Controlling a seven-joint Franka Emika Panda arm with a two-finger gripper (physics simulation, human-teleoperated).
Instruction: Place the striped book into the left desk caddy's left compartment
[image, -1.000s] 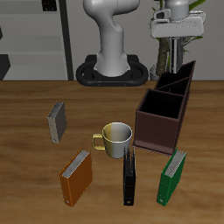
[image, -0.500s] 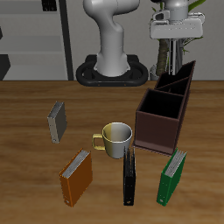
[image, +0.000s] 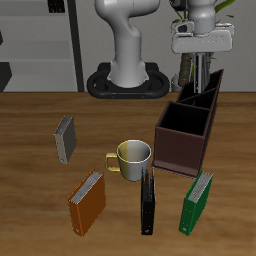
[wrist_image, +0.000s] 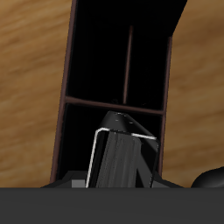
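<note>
**Exterior view.** The striped book (image: 186, 68) hangs in the air under the gripper (image: 200, 52), above the far end of the left desk caddy (image: 183, 142) and well clear of the table. Its long axis is close to vertical. The gripper's fingertips are hard to make out here. Since nothing else supports the book, you may take the jaws as closed on its upper edge. The mug (image: 133, 158) and the other books stand nearer the table's front edge, out of the path.

**Wrist view.** The striped book (wrist_image: 122, 159) shows end-on directly beneath the hand, its cover stripes running away from the camera. The fingers are partly hidden by the book and the hand's body. Below lies the open left desk caddy (wrist_image: 66, 87): one wide bay, and past a cross wall two narrow bays split by a thin divider (wrist_image: 129, 61). The book sits over the wide bay, just short of the cross wall.

**Relation for the coming move.** The target is straight down from the hand. You must first judge which bay is the left compartment and line up the book's thin edge with its walls.
</note>
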